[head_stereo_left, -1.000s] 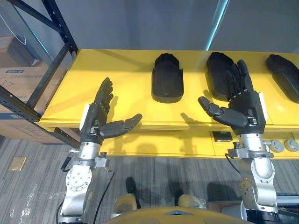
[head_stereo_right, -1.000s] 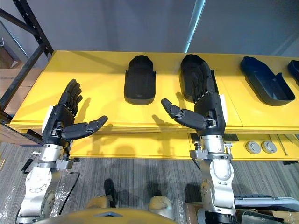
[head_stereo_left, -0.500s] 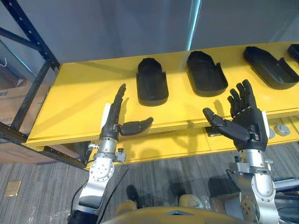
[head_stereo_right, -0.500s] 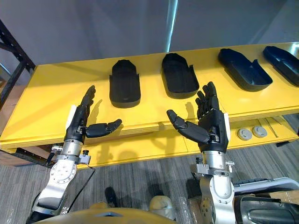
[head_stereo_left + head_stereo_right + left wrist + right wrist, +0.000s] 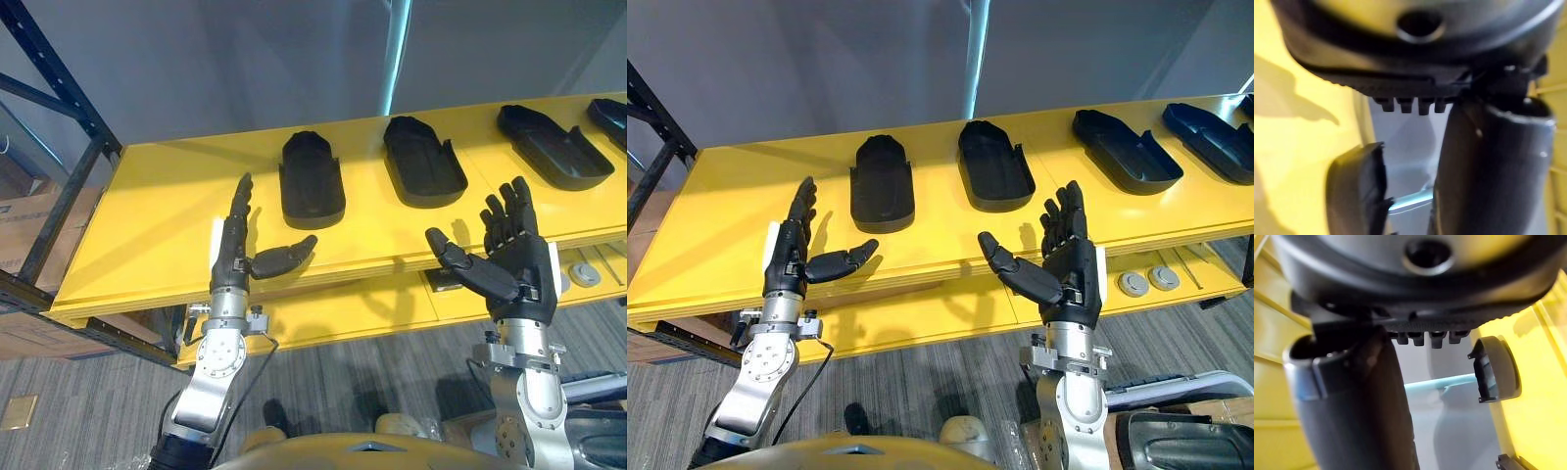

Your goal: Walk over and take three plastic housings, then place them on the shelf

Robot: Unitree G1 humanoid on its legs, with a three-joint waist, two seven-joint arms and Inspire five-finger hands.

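A long yellow bench (image 5: 147,215) runs across in front of the robot. Black plastic housings lie in a row along its far side, at least four of them. They are already set down, so I'd call this the retreat after placing. The left hand (image 5: 233,257) and right hand (image 5: 516,266) hover at the near edge, fingers straight, thumbs out, empty. Next, the robot turns away to the right.

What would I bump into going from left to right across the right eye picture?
left hand → first housing → second housing → right hand → third housing → fourth housing
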